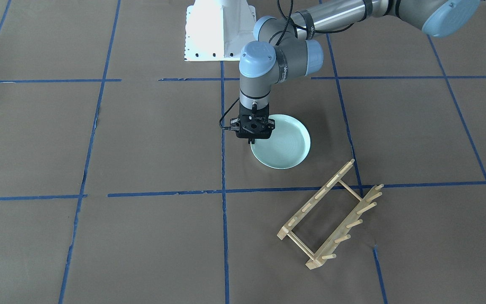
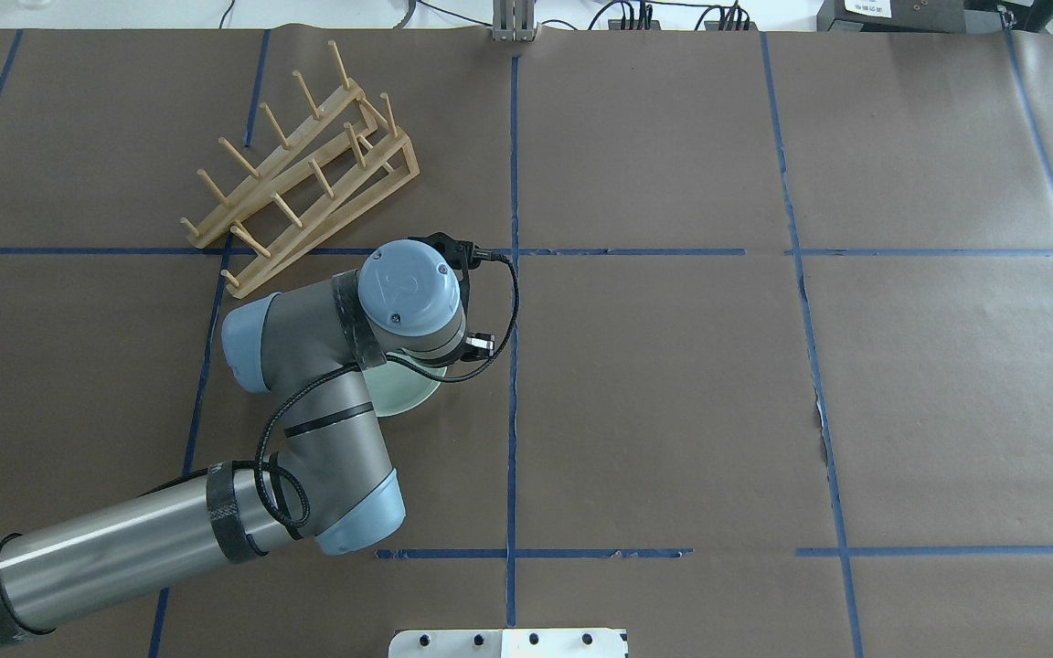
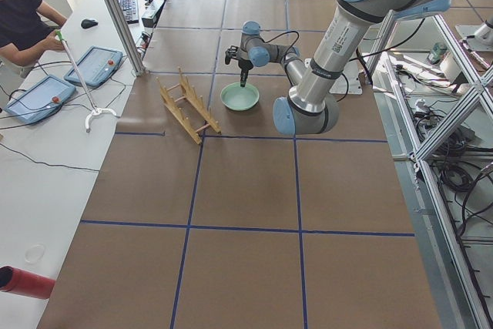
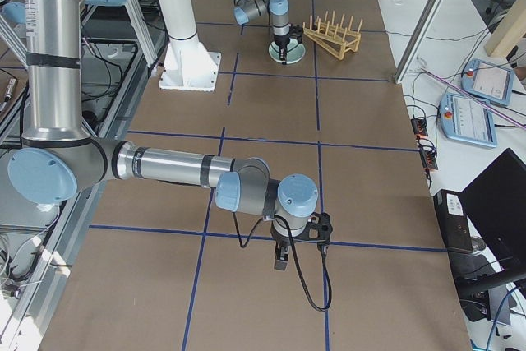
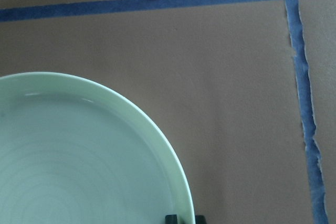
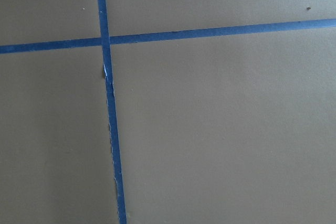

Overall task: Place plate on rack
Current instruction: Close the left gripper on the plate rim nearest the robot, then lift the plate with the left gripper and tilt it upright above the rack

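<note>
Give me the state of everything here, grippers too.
Round pale mint-green plate: lying flat, right side up, on the table.
Small light-wood peg rack: upright, empty, apart from the plate.
Left gripper: straddles the plate's rim; clamped or not, cannot tell.
Right gripper: hangs over bare table; wide open.

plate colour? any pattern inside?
The plate is pale mint green with faint concentric rings inside. It shows best in the left wrist view.

Pale mint-green plate (image 1: 285,145), faintly ringed, under the black left tool (image 1: 252,141); light-wood rack (image 1: 329,215) beyond it; table (image 1: 141,139) brown, gridded with blue tape lines (image 1: 223,169).
</note>
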`<state>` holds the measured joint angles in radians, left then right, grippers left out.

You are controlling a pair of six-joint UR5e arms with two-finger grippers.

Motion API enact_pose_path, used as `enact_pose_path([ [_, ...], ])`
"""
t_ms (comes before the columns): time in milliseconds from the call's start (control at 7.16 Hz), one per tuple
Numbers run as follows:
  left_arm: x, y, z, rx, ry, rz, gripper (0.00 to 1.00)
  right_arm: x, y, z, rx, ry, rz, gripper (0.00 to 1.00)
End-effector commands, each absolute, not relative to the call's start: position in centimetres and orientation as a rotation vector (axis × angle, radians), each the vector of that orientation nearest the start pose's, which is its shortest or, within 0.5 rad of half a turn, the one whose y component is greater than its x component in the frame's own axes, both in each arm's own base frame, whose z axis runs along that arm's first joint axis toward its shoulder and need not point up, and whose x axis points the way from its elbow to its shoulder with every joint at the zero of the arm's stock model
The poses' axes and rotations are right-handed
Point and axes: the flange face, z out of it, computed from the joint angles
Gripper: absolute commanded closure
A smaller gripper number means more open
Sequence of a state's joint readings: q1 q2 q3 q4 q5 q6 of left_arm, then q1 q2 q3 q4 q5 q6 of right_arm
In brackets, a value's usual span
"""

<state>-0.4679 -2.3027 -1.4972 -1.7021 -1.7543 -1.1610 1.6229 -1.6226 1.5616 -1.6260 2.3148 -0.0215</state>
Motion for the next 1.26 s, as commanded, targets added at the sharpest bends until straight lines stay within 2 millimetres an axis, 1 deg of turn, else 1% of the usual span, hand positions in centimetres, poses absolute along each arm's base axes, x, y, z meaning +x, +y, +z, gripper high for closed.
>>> enact_pose_path([
  [0, 59.4, -43.0, 22.1, 0.193, 0.811, 0.026, 1.00, 9.0, -45.6, 69.5, -0.084, -0.747, 0.073, 0.00],
  [140, 58.5, -42.8, 20.9, 0.205, 0.832, 0.026, 1.00, 9.0, -45.7, 69.5, -0.082, -0.747, 0.072, 0.00],
  [279, 56.8, -42.8, 19.2, 0.216, 0.847, 0.018, 1.00, 9.0, -45.6, 69.5, -0.084, -0.747, 0.073, 0.00],
  [419, 52.3, -44.2, 16.0, 0.226, 0.909, -0.018, 1.00, 9.0, -45.7, 69.5, -0.082, -0.747, 0.072, 0.00],
  [559, 46.3, -45.8, 13.3, 0.181, 0.966, -0.040, 1.00, 9.0, -45.6, 69.5, -0.084, -0.747, 0.073, 0.00],
  [699, 40.7, -46.5, 10.9, 0.222, 1.000, -0.085, 1.00, 9.0, -45.6, 69.5, -0.083, -0.747, 0.071, 0.00],
  [838, 34.6, -47.5, 9.0, 0.253, 1.025, -0.135, 1.00, 9.0, -45.6, 69.5, -0.084, -0.747, 0.073, 0.00],
  [978, 29.2, -48.3, 7.6, 0.222, 1.102, -0.147, 1.00, 9.0, -45.6, 69.5, -0.084, -0.747, 0.073, 0.00],
  [1118, 24.8, -49.0, 6.6, 0.231, 1.145, -0.204, 1.00, 9.0, -45.6, 69.5, -0.084, -0.747, 0.073, 0.00],
])
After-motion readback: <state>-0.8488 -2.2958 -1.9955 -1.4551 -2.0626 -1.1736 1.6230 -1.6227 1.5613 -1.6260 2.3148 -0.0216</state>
